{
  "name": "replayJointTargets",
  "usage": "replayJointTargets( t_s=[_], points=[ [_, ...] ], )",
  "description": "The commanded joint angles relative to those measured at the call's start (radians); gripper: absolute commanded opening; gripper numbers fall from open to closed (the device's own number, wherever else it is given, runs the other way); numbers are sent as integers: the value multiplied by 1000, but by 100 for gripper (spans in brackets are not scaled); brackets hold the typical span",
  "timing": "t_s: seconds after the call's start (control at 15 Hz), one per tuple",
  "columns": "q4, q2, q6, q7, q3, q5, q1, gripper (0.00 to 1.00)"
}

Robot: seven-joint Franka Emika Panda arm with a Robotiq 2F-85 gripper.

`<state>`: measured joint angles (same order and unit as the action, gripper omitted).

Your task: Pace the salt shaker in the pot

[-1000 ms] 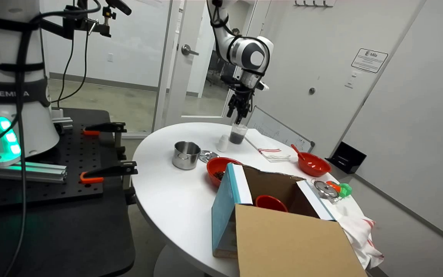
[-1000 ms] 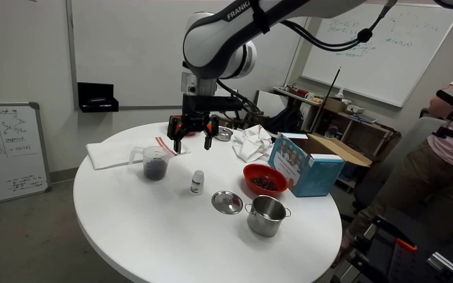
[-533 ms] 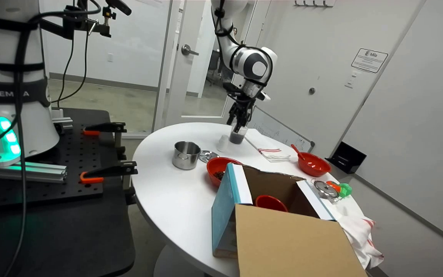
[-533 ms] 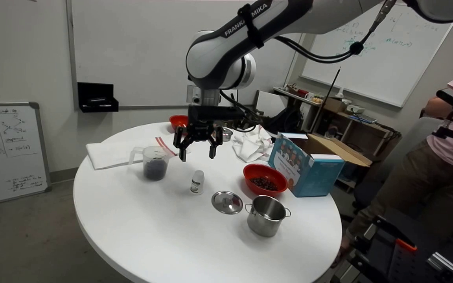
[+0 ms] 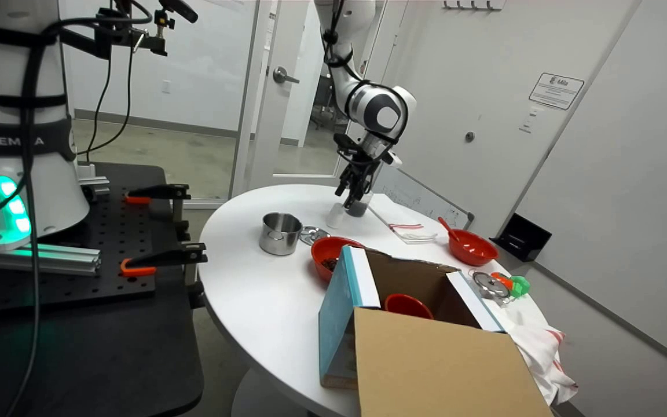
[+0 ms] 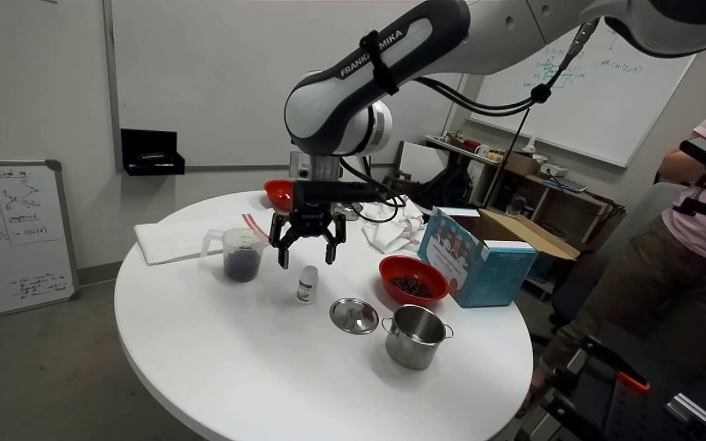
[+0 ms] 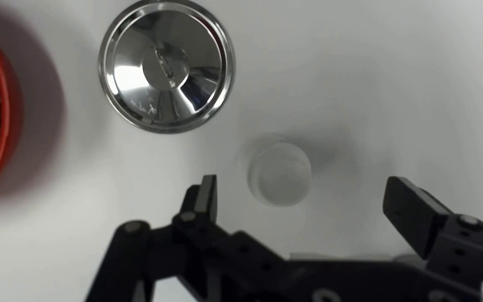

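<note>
The salt shaker is a small white bottle with a dark label, upright on the white table in both exterior views (image 5: 336, 216) (image 6: 307, 286). In the wrist view it shows from above as a pale round top (image 7: 281, 176). My gripper (image 6: 307, 258) is open and empty, pointing down above the shaker and slightly behind it. In the wrist view the fingers (image 7: 300, 186) stand wide apart, with the shaker top between and just ahead of them, nearer the left finger. The shiny steel pot (image 6: 415, 343) with small side handles stands upright and open, also in an exterior view (image 5: 280, 234). It is out of the wrist view.
A steel lid (image 6: 353, 316) lies between shaker and pot. A red bowl (image 6: 390, 267) with dark beans stands behind them, beside a blue cardboard box (image 6: 494, 275). A clear measuring cup (image 6: 244, 257) with dark contents stands near the shaker, by a folded white cloth (image 6: 172, 239).
My gripper has come down and moved toward the salt shaker, staying open. The shaker, pot, lid and other table items have not moved.
</note>
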<state>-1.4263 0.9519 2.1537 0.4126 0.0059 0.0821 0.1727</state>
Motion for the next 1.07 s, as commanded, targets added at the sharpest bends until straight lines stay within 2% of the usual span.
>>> replayJointTargets(
  t_s=[0.0, 0.07, 0.13, 0.2, 0.33, 0.8, 1.0],
  points=[
    [59, 43, -46, -4, 11, 37, -15, 100],
    [61, 47, -50, -3, 11, 42, -17, 100],
    [64, 51, -53, -1, 8, 45, -18, 94],
    [65, 54, -52, 1, 6, 47, -19, 72],
    [62, 55, -45, 3, 4, 51, -23, 68],
    [58, 41, -65, 5, 12, 65, -30, 16],
    [56, 21, -102, 4, 17, 76, -30, 14]
  ],
)
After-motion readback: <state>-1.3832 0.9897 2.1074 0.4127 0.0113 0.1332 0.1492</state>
